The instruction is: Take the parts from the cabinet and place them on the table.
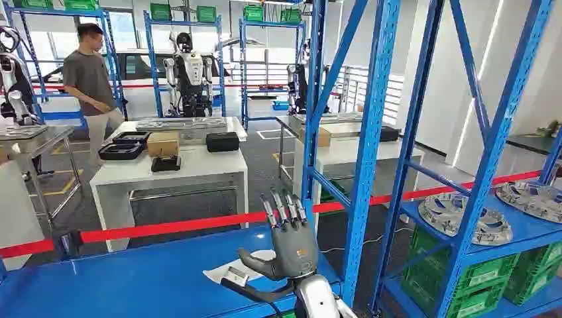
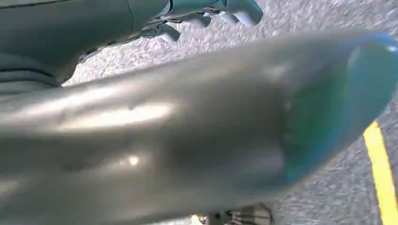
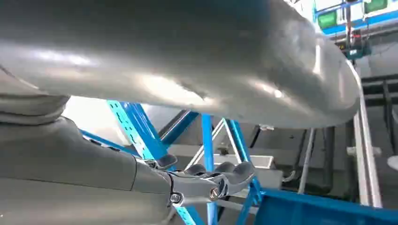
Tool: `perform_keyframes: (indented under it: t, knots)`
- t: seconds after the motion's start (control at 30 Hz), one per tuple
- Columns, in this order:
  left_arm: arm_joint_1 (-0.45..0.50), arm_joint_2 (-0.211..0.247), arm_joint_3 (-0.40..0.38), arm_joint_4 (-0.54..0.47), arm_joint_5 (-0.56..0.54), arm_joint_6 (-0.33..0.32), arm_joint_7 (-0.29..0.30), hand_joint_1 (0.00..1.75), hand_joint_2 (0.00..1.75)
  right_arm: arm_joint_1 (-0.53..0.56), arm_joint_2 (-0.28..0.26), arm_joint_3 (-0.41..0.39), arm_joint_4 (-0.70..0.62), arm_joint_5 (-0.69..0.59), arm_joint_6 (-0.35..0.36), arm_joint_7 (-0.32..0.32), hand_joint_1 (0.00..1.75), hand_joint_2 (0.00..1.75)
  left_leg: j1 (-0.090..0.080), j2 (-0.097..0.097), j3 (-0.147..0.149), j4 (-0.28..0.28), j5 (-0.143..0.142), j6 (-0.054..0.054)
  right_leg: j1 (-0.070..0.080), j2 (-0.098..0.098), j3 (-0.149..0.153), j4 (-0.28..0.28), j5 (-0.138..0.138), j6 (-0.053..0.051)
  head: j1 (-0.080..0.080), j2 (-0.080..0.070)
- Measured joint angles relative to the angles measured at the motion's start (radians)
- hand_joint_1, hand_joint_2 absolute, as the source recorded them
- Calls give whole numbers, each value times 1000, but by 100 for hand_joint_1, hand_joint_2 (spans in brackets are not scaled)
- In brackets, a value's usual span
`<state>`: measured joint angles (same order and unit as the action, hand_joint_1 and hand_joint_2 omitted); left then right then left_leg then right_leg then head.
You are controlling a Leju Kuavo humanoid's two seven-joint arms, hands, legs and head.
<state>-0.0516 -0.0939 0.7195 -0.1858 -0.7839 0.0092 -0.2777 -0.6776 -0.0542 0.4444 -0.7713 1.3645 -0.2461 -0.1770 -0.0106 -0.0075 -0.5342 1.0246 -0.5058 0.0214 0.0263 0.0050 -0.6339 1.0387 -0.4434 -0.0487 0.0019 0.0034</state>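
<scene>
Two round silver parts (image 1: 466,216) (image 1: 534,198) lie on the blue shelf (image 1: 530,232) of the cabinet at the right. My right hand (image 1: 289,240) is raised over the right end of the blue table (image 1: 132,281), fingers spread upward and holding nothing. It is left of the cabinet's uprights and well apart from the parts. In the right wrist view the right hand (image 3: 211,180) has nothing in its fingers, with blue rack struts (image 3: 136,124) behind. My left hand (image 2: 206,16) hangs over grey floor, fingers loose and holding nothing.
A mount with a small camera is fixed to my right wrist. Green crates (image 1: 487,278) sit under the parts shelf. A red barrier tape (image 1: 166,227) crosses behind the table. Beyond it are white tables with boxes (image 1: 166,156), a person (image 1: 89,79) and other robots.
</scene>
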Motion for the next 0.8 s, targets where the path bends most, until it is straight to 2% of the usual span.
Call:
perform_keyframes:
  t: [0.03,0.07,0.13,0.17,0.2,0.23,0.3,0.33,0.37,0.4,0.47,0.5,0.53,0.57,0.6,0.67,0.7,0.73,0.8]
  knots:
    - [-2,1,1,-1,0,0,1,0,0,-4,-2,-1,2,0,0,0,0,0,5,-4,-3,-5,-5,-7,3,1,4,-20,-34,-1,5,0]
    - [-3,3,1,-2,0,0,2,0,0,-7,-2,-1,1,0,0,0,0,0,7,-2,0,-13,-6,-12,7,1,10,-19,-26,0,-1,0]
    - [0,3,2,-2,0,-2,3,0,0,-7,-4,-6,3,0,0,0,0,0,5,0,16,6,6,-27,2,4,34,-44,-8,-12,4,0]
    - [-1,5,3,-2,0,-3,3,0,0,-7,-3,-8,3,0,1,-1,0,0,6,2,11,19,-8,-30,-7,0,56,-50,-5,-11,3,0]
    - [-3,1,3,-2,0,-3,1,0,0,-11,-3,-10,5,0,1,-3,0,0,4,2,-1,49,-23,-36,-10,0,65,-50,-7,-15,1,0]
    - [-5,2,3,-2,0,-3,1,0,0,-13,-2,-11,5,0,0,-3,0,0,8,2,-33,103,-46,-41,-11,-2,69,-50,-11,-17,-2,0]
    - [-4,7,4,-2,-1,-3,-1,0,0,-10,-1,-13,10,0,0,-5,0,0,16,2,-130,243,-104,-55,-12,-1,74,-50,-22,-15,-3,0]
    - [-1,8,5,-2,-1,-3,-1,0,0,-7,0,-14,13,0,0,-5,0,0,18,2,-161,277,-110,-57,-14,0,78,-48,-27,-13,-3,0]
    - [1,8,6,-2,-1,-3,-1,0,0,-3,0,-14,15,0,0,-5,0,0,21,2,-172,267,-87,-59,-18,1,85,-47,-34,-9,-3,0]
    - [1,8,6,-2,-1,-3,-1,0,0,-2,1,-15,16,0,0,-6,0,0,23,3,-162,214,-39,-62,-22,1,92,-43,-43,-4,-3,0]
    - [1,9,6,-2,-1,-3,-1,0,0,-3,3,-15,19,0,-3,-9,0,0,29,4,-104,49,77,-72,-32,1,110,-33,-65,8,-4,0]
    - [1,7,6,0,-1,-3,-2,0,0,-2,3,-15,20,0,-3,-10,0,0,31,2,-92,14,81,-81,-31,0,108,-31,-75,16,-7,0]
    - [-1,7,6,0,-1,-4,-2,0,0,-4,4,-15,21,1,-3,-12,0,0,25,7,-97,3,35,-58,-29,1,110,-26,-77,21,-9,0]
    - [-1,8,6,0,-1,-5,-2,0,0,-4,4,-15,21,1,-3,-13,0,0,23,8,-88,5,54,-44,-27,1,109,-30,-84,29,-7,0]
    - [3,8,6,-1,-1,-5,-2,0,0,-2,5,-15,21,2,-3,-16,0,0,24,6,-89,5,55,-34,-25,1,115,-22,-81,38,-3,0]
    - [3,5,7,-1,-1,-5,-3,0,0,-3,4,-16,22,2,-4,-17,0,0,28,4,-72,4,55,-21,-28,0,115,-18,-89,42,-2,0]
    - [2,5,7,-1,0,-5,-4,0,0,-5,5,-16,22,2,-4,-20,0,0,28,3,-65,2,51,-15,-29,-1,98,23,-86,45,-1,0]
    - [1,5,8,-2,0,-5,-5,0,0,-7,6,-16,23,2,-4,-23,0,0,28,2,-61,1,46,-10,-29,-1,53,97,-98,52,2,0]
    - [0,5,10,-2,0,-5,-6,0,0,-2,6,-16,26,0,-4,-23,0,0,26,1,-52,0,34,-6,-31,-1,-49,242,-158,61,3,0]
